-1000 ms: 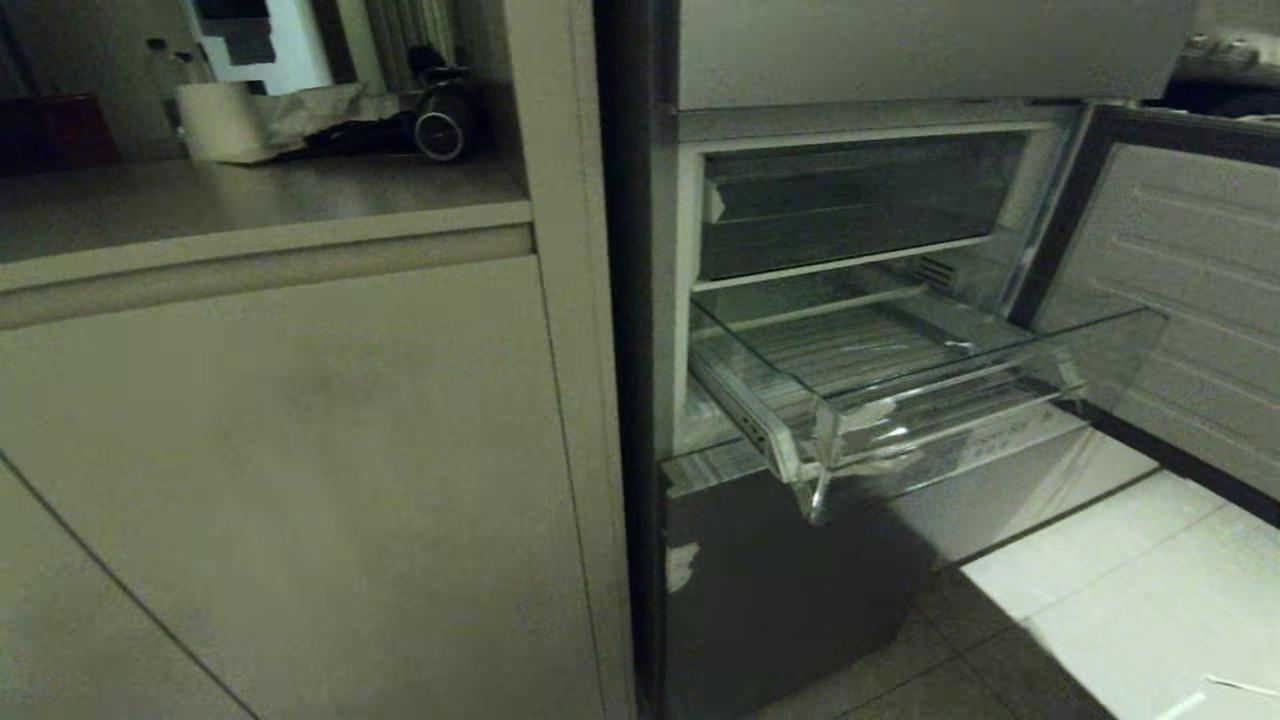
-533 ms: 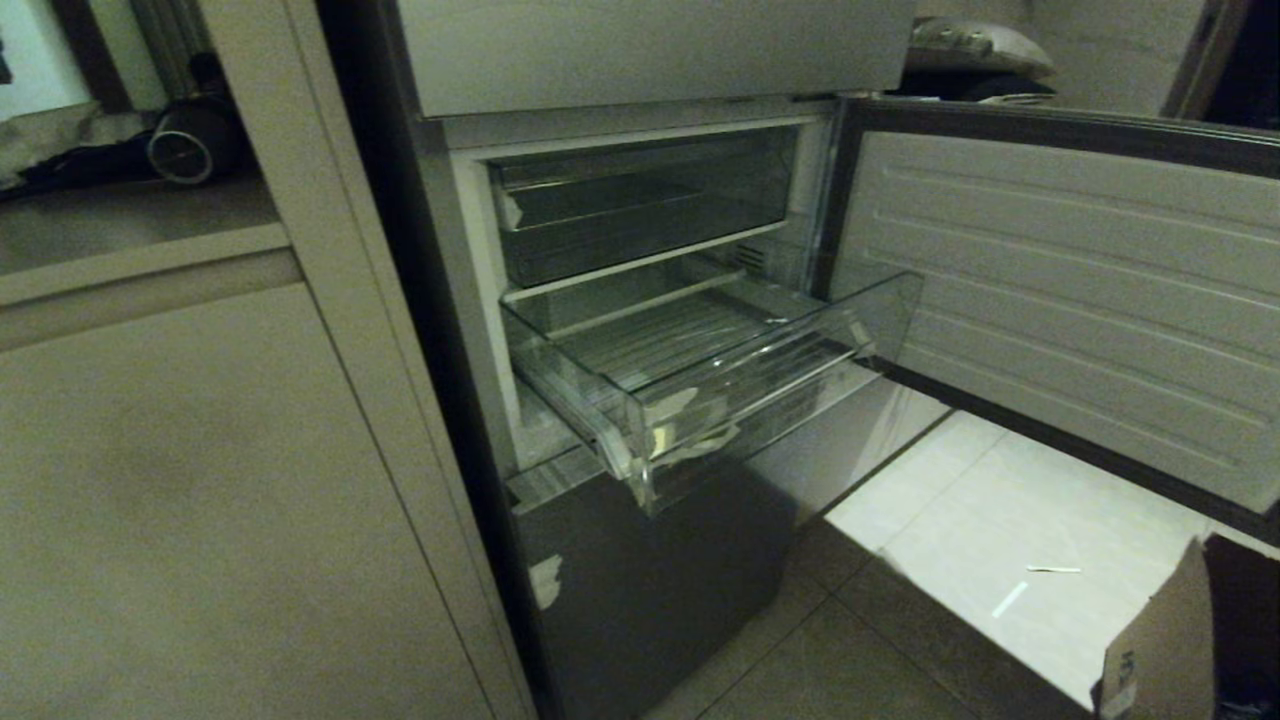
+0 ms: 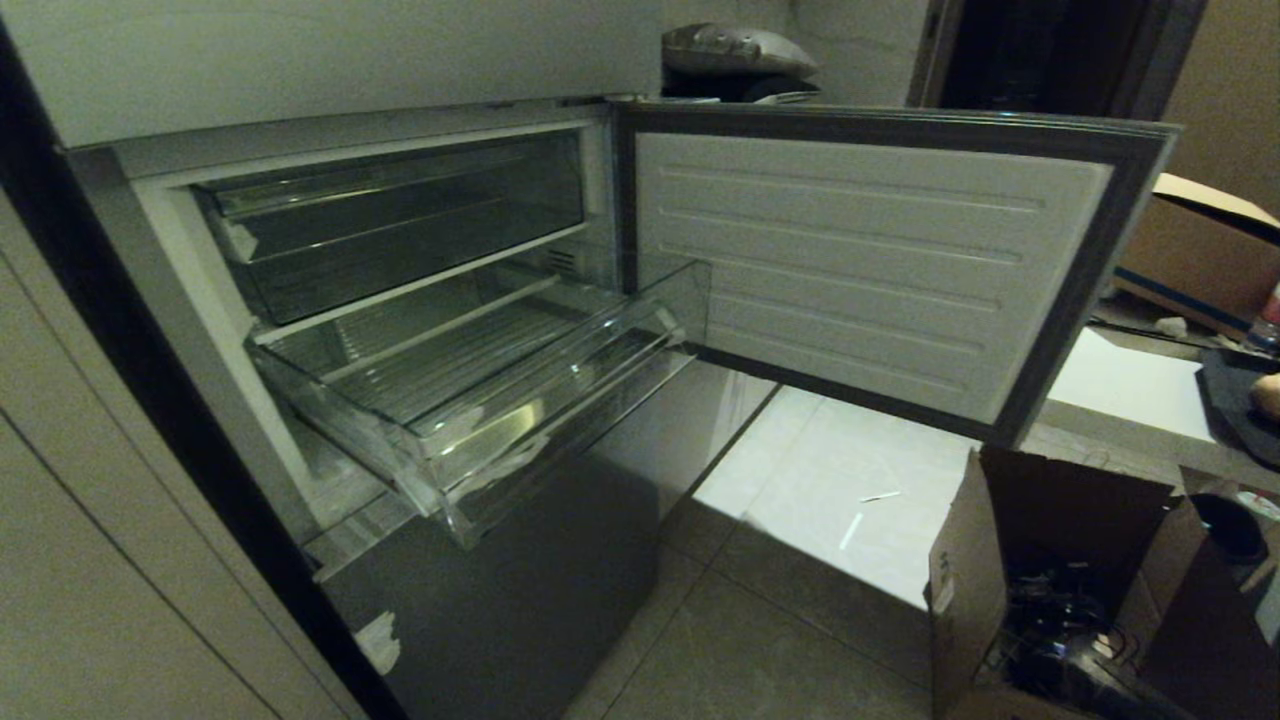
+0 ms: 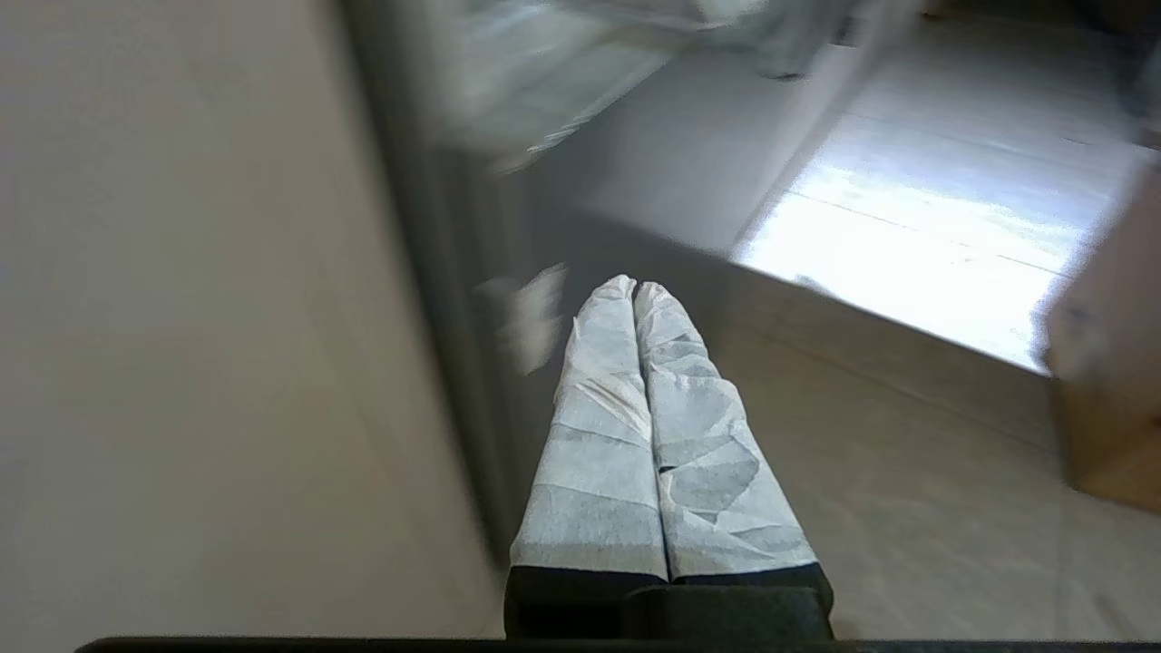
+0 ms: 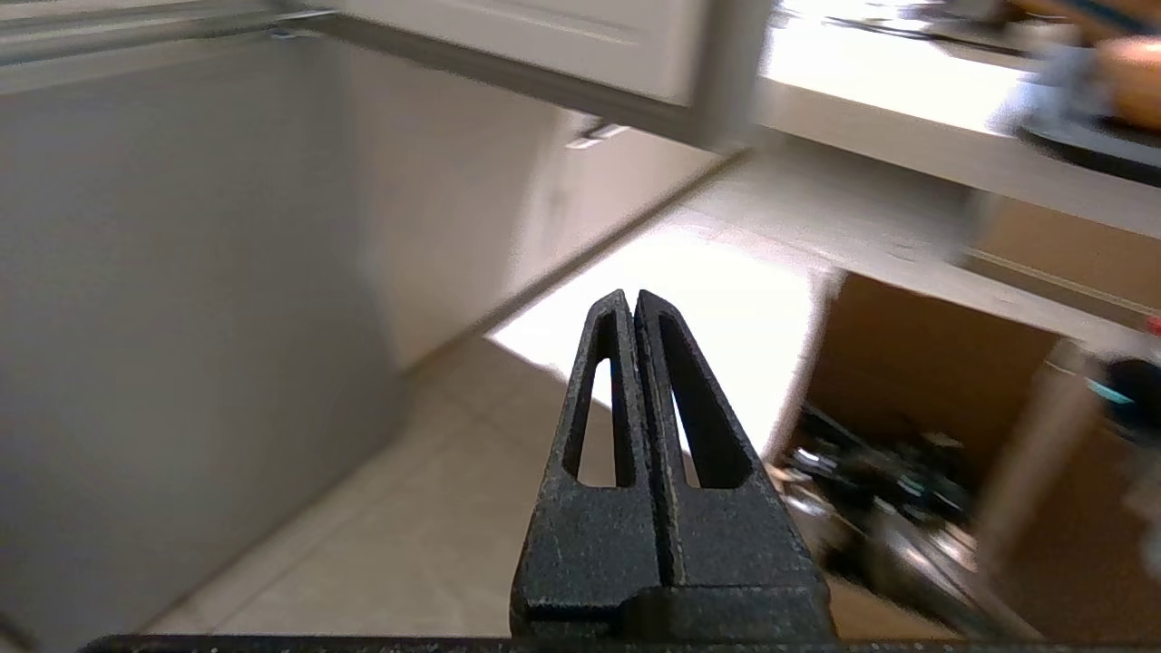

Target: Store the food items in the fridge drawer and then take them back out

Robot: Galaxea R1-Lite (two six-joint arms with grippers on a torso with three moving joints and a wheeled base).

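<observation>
The fridge drawer point(image 3: 560, 395), a deep clear bin with a ribbed floor, stands pulled out of the grey fridge with nothing in it. One food item point(image 3: 1270, 393), a rounded orange-brown lump, lies on a dark plate point(image 3: 1235, 400) at the far right; the right wrist view shows the food item point(image 5: 1129, 77) blurred. Neither arm shows in the head view. My left gripper point(image 4: 634, 286), its fingers wrapped in white, is shut and empty, low beside the fridge's lower front. My right gripper point(image 5: 632, 297), black, is shut and empty above the floor.
The fridge door point(image 3: 850, 270) hangs open to the right. A shallower clear tray point(image 3: 390, 220) sits above the drawer. An open cardboard box point(image 3: 1050, 570) of dark clutter stands on the floor at right, below a low table point(image 3: 1130, 390). A beige cabinet point(image 3: 80, 560) flanks the fridge.
The camera has swung right: the fridge slid leftward in the picture, the cabinet counter left the view, and the door, box and table came in. Both grippers stay shut.
</observation>
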